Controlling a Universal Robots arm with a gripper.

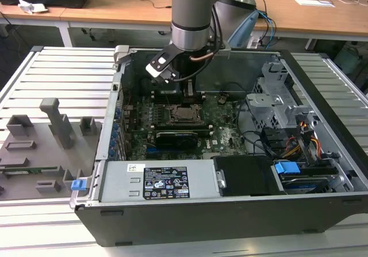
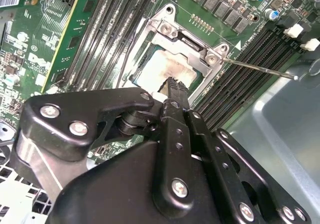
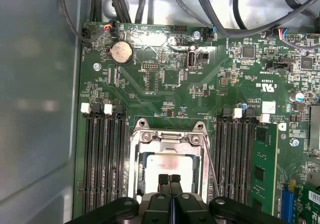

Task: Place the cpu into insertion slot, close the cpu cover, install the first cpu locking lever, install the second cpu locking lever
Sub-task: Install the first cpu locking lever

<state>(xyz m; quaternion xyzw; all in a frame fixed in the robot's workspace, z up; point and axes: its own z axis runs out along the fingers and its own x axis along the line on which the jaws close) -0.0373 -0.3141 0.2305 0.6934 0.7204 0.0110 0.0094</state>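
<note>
First wrist view, cpu (image 3: 167,164) flat under claw (image 3: 170,179)

Can't see the near edge of the cpu (image 3: 167,163) or cpu cover (image 3: 167,138) in the first wrist view, buried behind the gripper (image 3: 169,179). Same deal in the second wrist view. Can't judge the cover from the exterior view either, way too small there.

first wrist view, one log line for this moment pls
tool shut, tips over pale silvery square cpu | thin silvery metal frame cover down around it | thin metal lever rod standing free
</note>
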